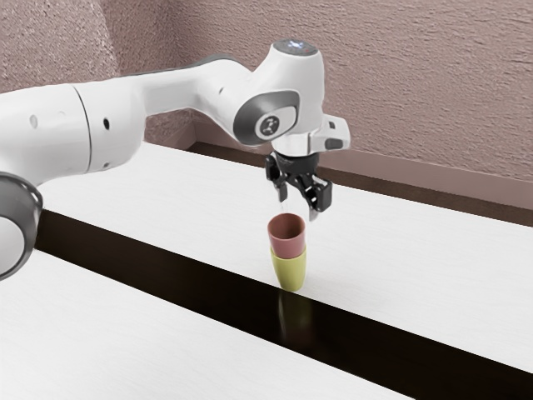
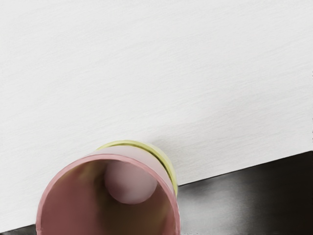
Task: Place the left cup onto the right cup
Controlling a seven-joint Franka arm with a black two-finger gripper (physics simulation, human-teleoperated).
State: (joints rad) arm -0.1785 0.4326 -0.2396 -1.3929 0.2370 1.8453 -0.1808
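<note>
Pink cup (image 1: 286, 235) sits nested upright in the yellow-green cup (image 1: 291, 271) on the white worktop (image 1: 416, 250). Gripper (image 1: 298, 208) hovers just above its rim, fingers apart.

The stacked cups (image 1: 288, 250) stand alone just under the hand (image 1: 300, 207), with a dark strip on one side and open table (image 1: 416, 242) on the others.

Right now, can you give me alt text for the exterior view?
A pink cup sits nested upright in a yellow-green cup on a white table, at the edge of a dark strip. The black gripper hangs just above the pink cup's rim, fingers open, on a white arm reaching in from the exterior view's left.
</note>
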